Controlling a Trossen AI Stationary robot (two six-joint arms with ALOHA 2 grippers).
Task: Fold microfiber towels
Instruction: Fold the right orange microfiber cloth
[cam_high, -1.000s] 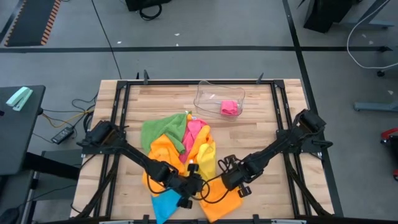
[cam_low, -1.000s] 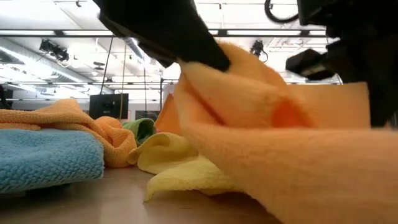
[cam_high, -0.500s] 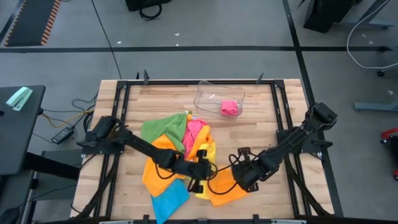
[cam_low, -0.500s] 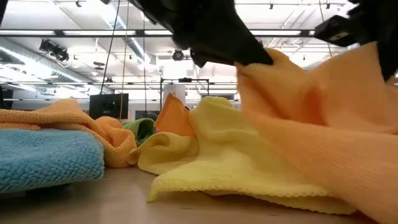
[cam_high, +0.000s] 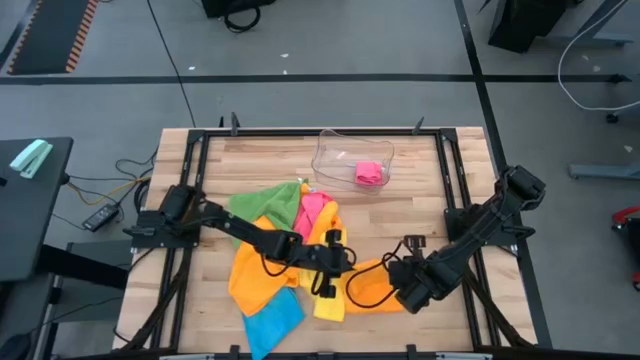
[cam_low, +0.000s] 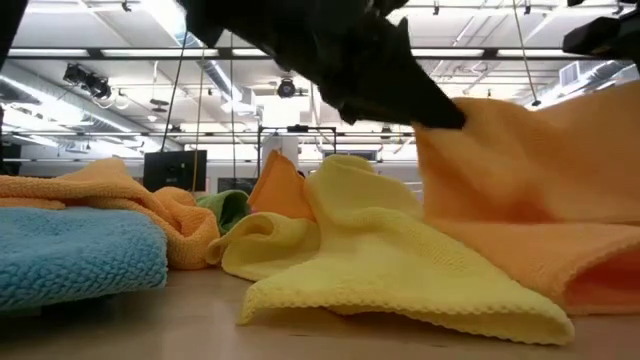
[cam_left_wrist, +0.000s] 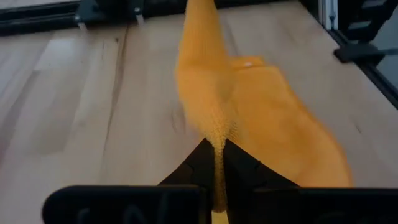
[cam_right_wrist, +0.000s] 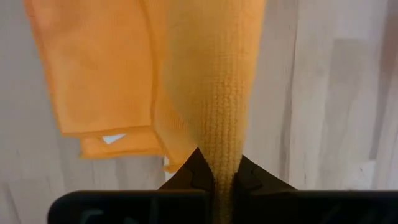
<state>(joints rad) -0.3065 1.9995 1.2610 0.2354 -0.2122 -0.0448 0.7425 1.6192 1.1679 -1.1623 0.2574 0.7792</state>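
An orange microfiber towel (cam_high: 375, 290) is stretched between my two grippers at the table's near middle. My left gripper (cam_high: 345, 272) is shut on its left end and my right gripper (cam_high: 400, 283) on its right end. Left of it lies a pile of towels: green (cam_high: 262, 208), pink (cam_high: 312, 210), another orange one (cam_high: 252, 275), yellow (cam_high: 328, 295) and blue (cam_high: 272, 320). In the low view the held towel (cam_low: 540, 210) stands as a raised sheet behind the yellow one (cam_low: 400, 270). My left gripper pinches an upper edge of the orange towel (cam_left_wrist: 217, 134) between its two fingers, coming from the table's left and slanting a little down. The cloth runs away from the fingers as a raised ridge, and its lower part (cam_left_wrist: 280, 124) lies on the wood. My right gripper pinches a bunched upper edge of the same towel (cam_right_wrist: 221, 146) between its two fingers, coming from above and pointing steeply down. The cloth hangs below the fingers. Its lower part (cam_right_wrist: 99, 81) lies doubled on the table, with a white label showing.
A clear plastic tray (cam_high: 335, 150) stands at the far middle with a folded pink towel (cam_high: 370, 173) inside. Black frame rails (cam_high: 455, 200) run along the table's left and right sides. Bare wood (cam_high: 400, 215) lies between the tray and the grippers.
Both grippers have gone toward the table's right edge, still shut on the orange towel, and the right one has also risen and turned. The towel has been drawn off the pile to the right, uncovering the yellow towel, which stays where it was.
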